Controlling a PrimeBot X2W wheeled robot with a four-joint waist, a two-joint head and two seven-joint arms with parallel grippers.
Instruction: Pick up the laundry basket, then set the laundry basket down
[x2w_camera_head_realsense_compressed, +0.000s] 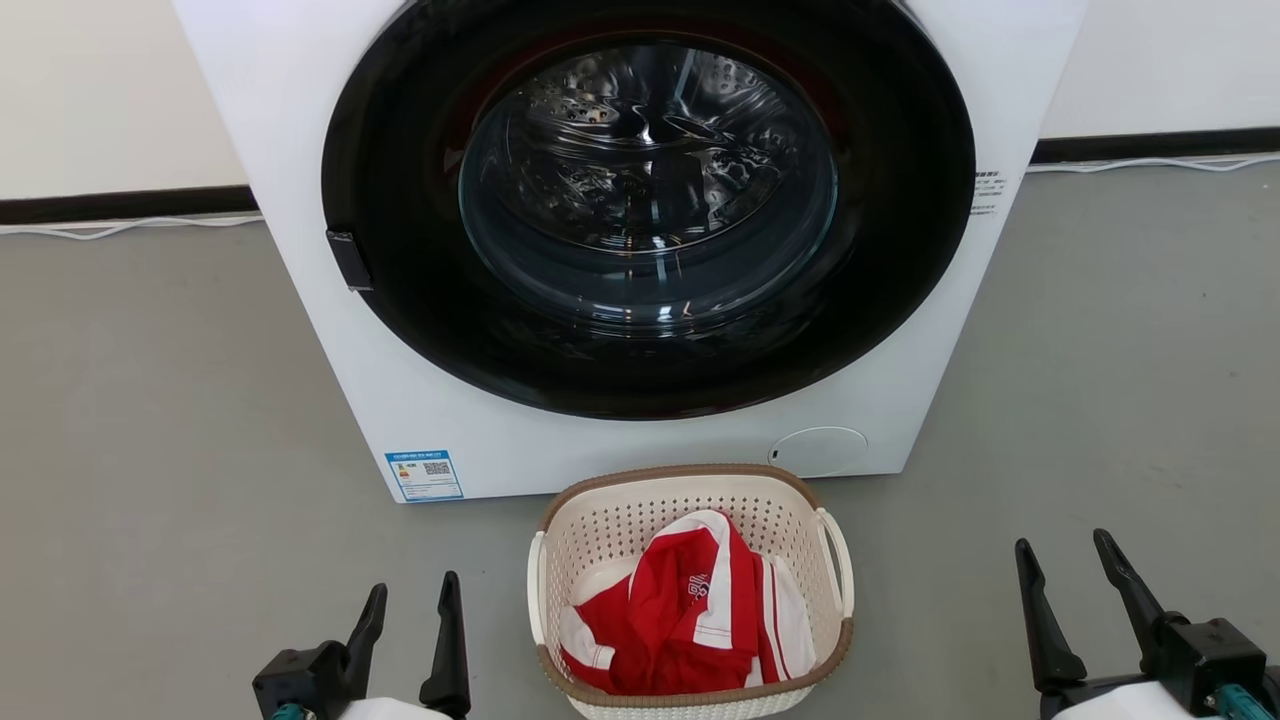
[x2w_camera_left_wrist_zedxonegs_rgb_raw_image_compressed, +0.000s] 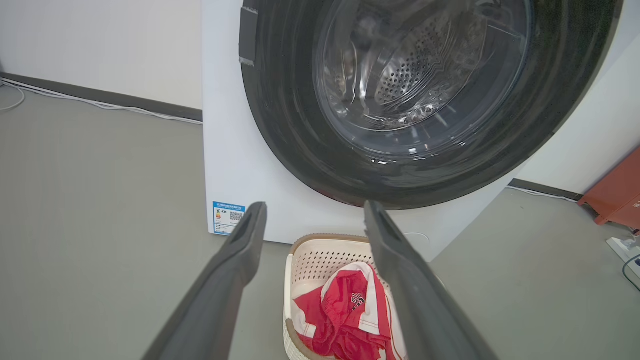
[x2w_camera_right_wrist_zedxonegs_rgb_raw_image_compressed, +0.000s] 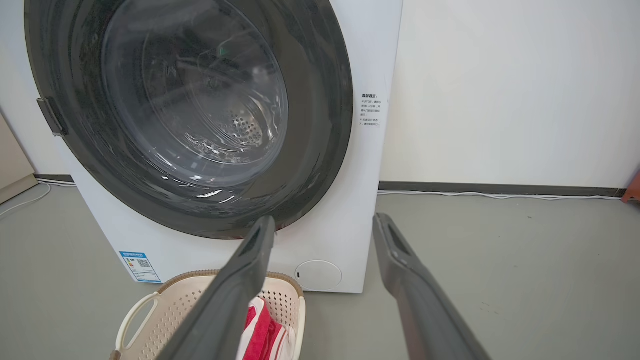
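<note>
On the grey floor (x2w_camera_head_realsense_compressed: 150, 420), just in front of the white washer (x2w_camera_head_realsense_compressed: 600, 455), the laundry basket (x2w_camera_head_realsense_compressed: 610, 535) stands upright with a red-and-white garment (x2w_camera_head_realsense_compressed: 690, 615) heaped inside. Nothing is lifted: the pick-up looks to be only at its approach. The left gripper (x2w_camera_head_realsense_compressed: 414, 585) and the right gripper (x2w_camera_head_realsense_compressed: 1060, 540) flank the basket, both apart from it, jaws spread wide and empty. Next, each likely needs to close on a white side handle (x2w_camera_head_realsense_compressed: 838, 560). Beyond, a white cable (x2w_camera_head_realsense_compressed: 120, 228) runs along the pale wall (x2w_camera_head_realsense_compressed: 100, 90).
</note>
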